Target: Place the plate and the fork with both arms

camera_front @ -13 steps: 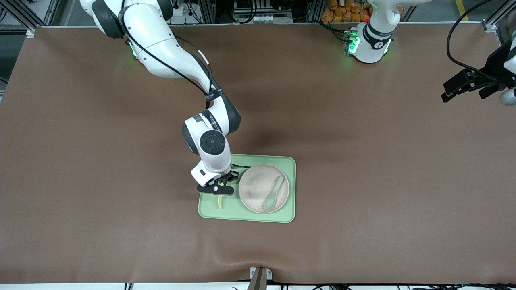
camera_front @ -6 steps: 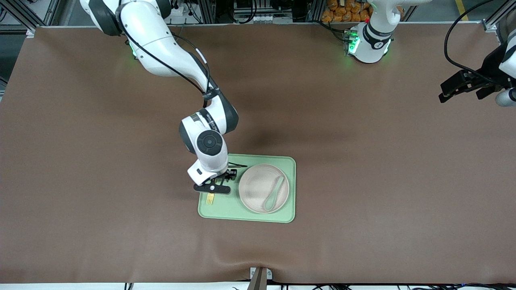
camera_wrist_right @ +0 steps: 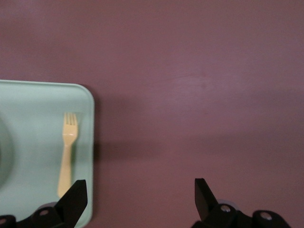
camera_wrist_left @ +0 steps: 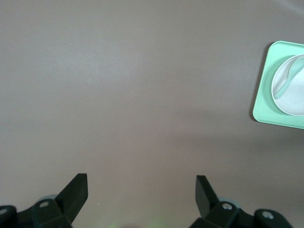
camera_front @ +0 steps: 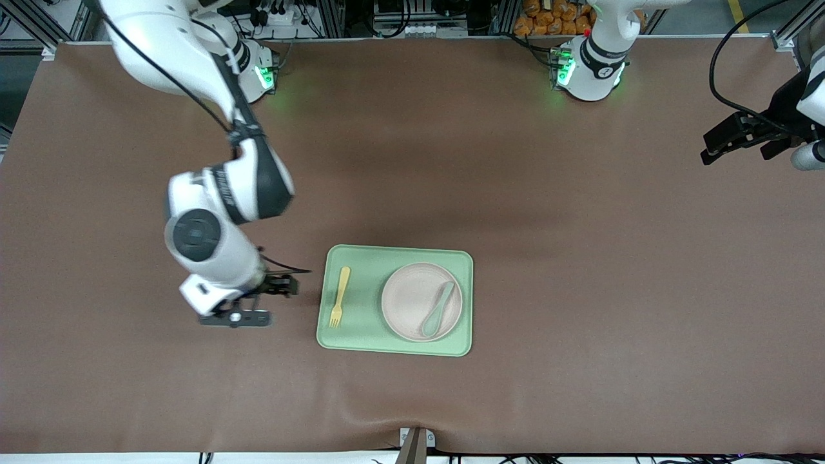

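Observation:
The pale speckled plate (camera_front: 406, 298) lies on the light green tray (camera_front: 367, 338) with a muted green spoon (camera_front: 438, 308) in it. The yellow fork (camera_front: 339, 296) lies flat on the tray beside the plate, toward the right arm's end, tines toward the front camera. My right gripper (camera_front: 274, 301) is open and empty over bare table just off that end of the tray. The right wrist view shows the fork (camera_wrist_right: 68, 152), the tray (camera_wrist_right: 38, 104) and my open gripper (camera_wrist_right: 141, 187). My left gripper (camera_front: 712, 147) waits, open and empty, over the left arm's end of the table, and shows open in its wrist view (camera_wrist_left: 141, 183), with tray (camera_wrist_left: 262, 102) and plate (camera_wrist_left: 292, 97) far off.
The brown table mat (camera_front: 580, 258) runs bare around the tray. The right arm's elbow (camera_front: 251, 183) hangs over the table between its base and the tray. A small bracket (camera_front: 416, 441) sits at the front edge.
My right gripper has let go of the fork and moved off the tray toward the right arm's end. The fork now lies on the tray. The left arm barely moved.

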Action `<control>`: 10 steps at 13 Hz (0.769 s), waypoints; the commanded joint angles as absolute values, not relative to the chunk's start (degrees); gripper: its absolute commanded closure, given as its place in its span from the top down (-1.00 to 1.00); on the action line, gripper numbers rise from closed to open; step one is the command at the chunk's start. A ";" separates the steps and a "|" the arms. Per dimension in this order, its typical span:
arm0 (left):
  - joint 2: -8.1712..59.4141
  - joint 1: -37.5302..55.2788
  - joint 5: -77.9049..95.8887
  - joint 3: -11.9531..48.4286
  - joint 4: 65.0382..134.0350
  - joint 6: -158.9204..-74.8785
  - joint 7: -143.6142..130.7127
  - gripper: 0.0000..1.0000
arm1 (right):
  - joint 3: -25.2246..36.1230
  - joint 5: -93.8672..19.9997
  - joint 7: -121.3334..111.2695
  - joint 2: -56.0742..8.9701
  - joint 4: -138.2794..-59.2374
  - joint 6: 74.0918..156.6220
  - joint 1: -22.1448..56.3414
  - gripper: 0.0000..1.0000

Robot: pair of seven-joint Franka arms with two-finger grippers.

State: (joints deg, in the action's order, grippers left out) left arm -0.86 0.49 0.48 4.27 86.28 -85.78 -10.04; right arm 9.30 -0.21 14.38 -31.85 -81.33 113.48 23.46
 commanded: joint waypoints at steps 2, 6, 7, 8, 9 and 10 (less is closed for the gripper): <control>-1.49 0.62 0.26 4.13 86.48 -86.22 -8.96 1.00 | 7.91 -0.35 -0.75 -19.27 -90.09 107.44 15.23 1.00; -1.32 0.79 -0.17 4.13 86.49 -86.22 -8.96 1.00 | 8.09 -0.44 -3.43 -9.60 -89.83 95.29 9.24 1.00; -1.23 0.97 -0.44 4.13 86.48 -86.22 -8.96 1.00 | 8.09 -0.44 -3.43 -8.01 -89.74 93.36 7.75 1.00; -1.32 1.05 -0.44 4.13 86.48 -86.13 -9.14 1.00 | 8.09 -1.05 -3.43 -6.34 -89.74 91.08 6.17 1.00; -1.32 1.05 -0.44 4.30 86.48 -86.13 -9.23 1.00 | 8.09 -1.92 -3.60 -4.59 -89.74 88.44 4.85 1.00; -1.41 0.97 -0.44 4.57 86.48 -85.96 -9.23 1.00 | 8.17 -2.19 -3.60 -2.57 -89.74 86.24 3.96 1.00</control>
